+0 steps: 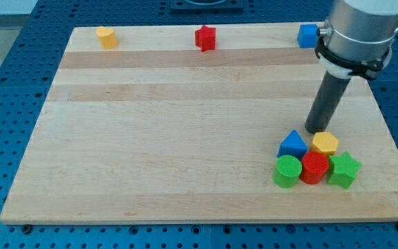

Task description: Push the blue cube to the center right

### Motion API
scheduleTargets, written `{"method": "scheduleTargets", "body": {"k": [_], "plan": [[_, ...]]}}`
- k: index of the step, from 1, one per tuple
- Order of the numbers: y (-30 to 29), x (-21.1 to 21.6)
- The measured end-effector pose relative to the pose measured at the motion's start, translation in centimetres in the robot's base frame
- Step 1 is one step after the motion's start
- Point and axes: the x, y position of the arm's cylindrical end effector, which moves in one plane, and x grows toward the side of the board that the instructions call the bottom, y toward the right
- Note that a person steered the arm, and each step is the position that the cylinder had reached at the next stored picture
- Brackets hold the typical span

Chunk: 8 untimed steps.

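Wooden board on a blue perforated bench; no writing or brand marks readable anywhere. Landmark: the rod's lower end, my tip.

- Yellow block: far to the view's left of my tip, at the board's top edge.
- Red star-like block: top edge, up and left of my tip.
- Green cylinder, blue triangular block, red cylinder, yellow hexagonal block, green star: packed cluster just below my tip.
- Blue cube: top right corner, well above my tip, apart from it.

No jaws fitted; a plain rod.
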Motion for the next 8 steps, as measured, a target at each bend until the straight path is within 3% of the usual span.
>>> {"method": "scheduleTargets", "body": {"k": [5, 8], "plan": [[-7.4, -18.1], [-4.4, -26.0]]}}
